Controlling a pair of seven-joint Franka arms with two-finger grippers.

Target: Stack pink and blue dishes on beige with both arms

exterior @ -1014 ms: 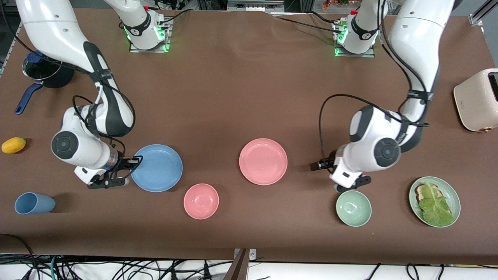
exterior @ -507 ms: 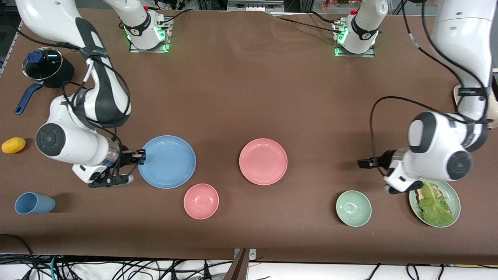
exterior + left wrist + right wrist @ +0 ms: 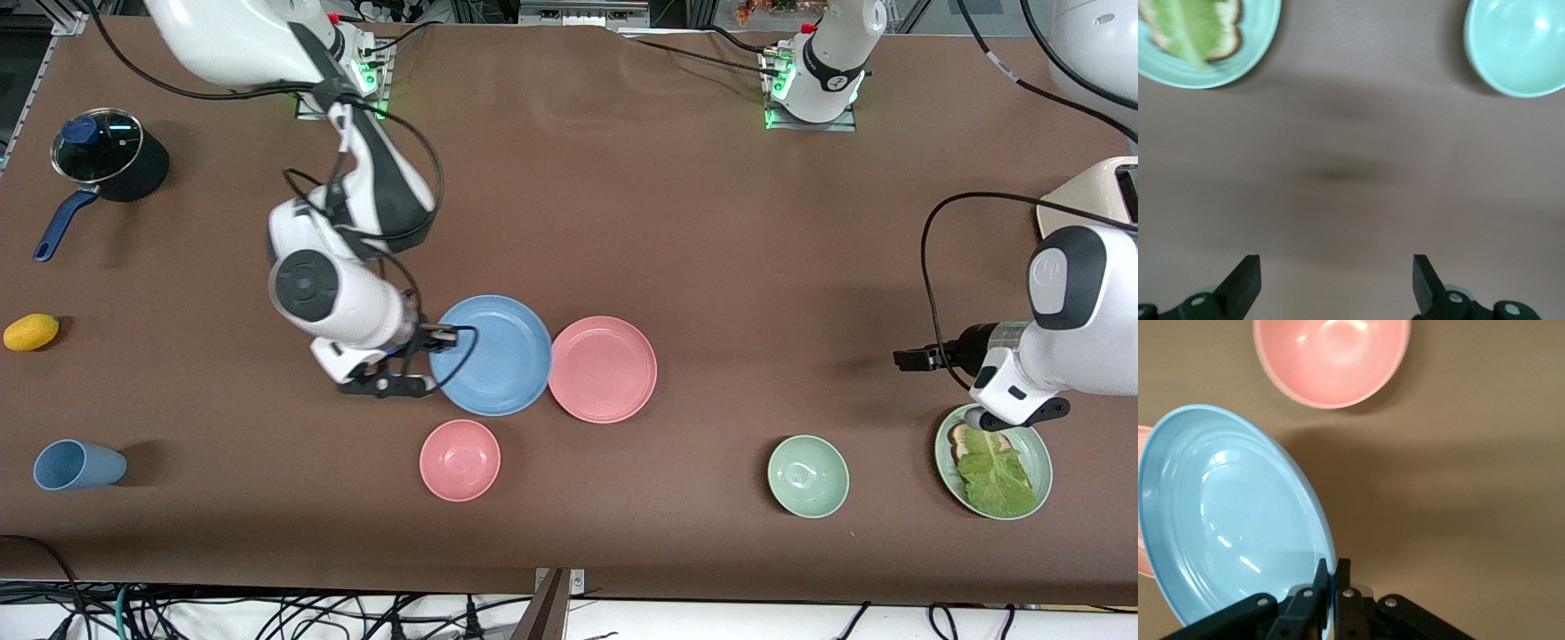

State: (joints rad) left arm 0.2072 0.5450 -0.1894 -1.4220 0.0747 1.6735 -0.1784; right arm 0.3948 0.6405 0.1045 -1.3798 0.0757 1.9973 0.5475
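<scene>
A lidded dark saucepan (image 3: 108, 163), a lemon (image 3: 31, 332), a tipped blue cup (image 3: 78, 465), a pink bowl (image 3: 460, 460), a green bowl (image 3: 807, 476), a lettuce-topped toast (image 3: 991, 467) on a green plate (image 3: 1038, 449) and a cream toaster (image 3: 1092, 194) share the brown table (image 3: 622, 196).

2 glossy white arms w/ black bands; black cables; green-lit bases.

- The blue plate (image 3: 491, 356) is overlapping the pink plate (image 3: 605, 370) in the front view, hiding a sliver of its rim.
- The left arm's wrist is covering part of the green plate (image 3: 1031, 440).
- The toaster (image 3: 1089, 191) is being cut off by the front view's edge.
- The left wrist view is showing the green bowl (image 3: 1518, 47) only partly.
</scene>
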